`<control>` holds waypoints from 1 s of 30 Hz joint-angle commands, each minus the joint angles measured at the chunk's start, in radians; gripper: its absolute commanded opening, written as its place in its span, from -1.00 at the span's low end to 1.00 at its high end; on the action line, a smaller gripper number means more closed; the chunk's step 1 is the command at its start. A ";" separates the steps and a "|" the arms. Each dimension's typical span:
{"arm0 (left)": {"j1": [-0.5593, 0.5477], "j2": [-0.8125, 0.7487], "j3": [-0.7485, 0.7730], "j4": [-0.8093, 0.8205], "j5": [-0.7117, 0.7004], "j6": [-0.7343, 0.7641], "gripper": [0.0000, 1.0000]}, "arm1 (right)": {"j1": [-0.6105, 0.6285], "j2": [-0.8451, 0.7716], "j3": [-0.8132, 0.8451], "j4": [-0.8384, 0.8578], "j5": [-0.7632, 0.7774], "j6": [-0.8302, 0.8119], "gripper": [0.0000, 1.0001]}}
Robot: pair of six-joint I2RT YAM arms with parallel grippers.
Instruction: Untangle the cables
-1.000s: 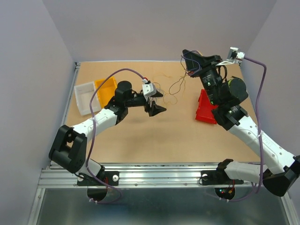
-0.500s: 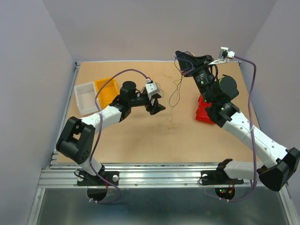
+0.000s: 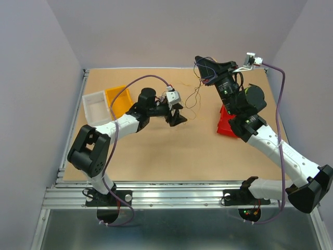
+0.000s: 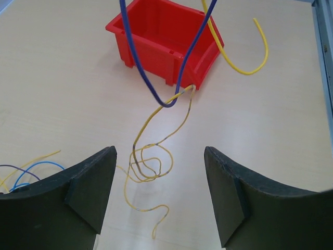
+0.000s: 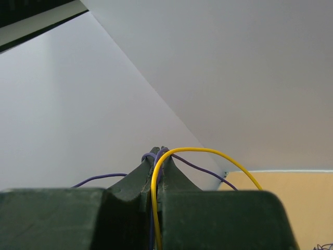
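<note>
The right end effector [image 3: 201,66] sat high in the upper centre-right of the overhead view, its 2 fingers pressed together and pinching the cables [image 3: 195,97]. The right wrist view showed a yellow strand and several purple-blue ones [image 5: 155,204] clamped in the shut tips of that end effector [image 5: 159,153]. Holding the bunch up this way probably let gravity draw the strands down and apart, so the knot could be read. The hanging loops dropped toward the tabletop [image 3: 182,156] just left of the red bin [image 3: 227,123]. In the left wrist view a dark blue loop hooked through a yellow one near the frame's centre. Below that crossing, a small yellow snarl [image 4: 150,167] lay on or just above the tabletop; contact could not be told. The left end effector [image 3: 176,117] was low near the overhead view's centre, fingers spread wide with nothing between them. Its own camera showed the gap of this end effector [image 4: 158,156] lined up on that snarl, apparently to catch the lower end and pull against the raised one. A few loose strands [image 4: 26,170] lay at the lower left of that view. The red bin [image 4: 161,31] stood beyond the snarl, likely a drop place for freed cables.
</note>
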 commanded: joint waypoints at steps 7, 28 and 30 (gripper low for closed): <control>-0.017 0.103 0.133 -0.001 -0.123 -0.078 0.20 | 0.006 -0.010 -0.020 0.102 -0.035 0.050 -0.99; 0.065 -0.179 0.127 -0.211 -0.560 -0.117 -1.00 | 0.005 -0.539 -0.608 -0.266 0.372 -0.150 -0.99; 0.138 -0.185 0.121 -0.194 -0.564 -0.173 -1.00 | 0.005 -0.602 -0.594 -0.343 0.369 -0.156 -0.99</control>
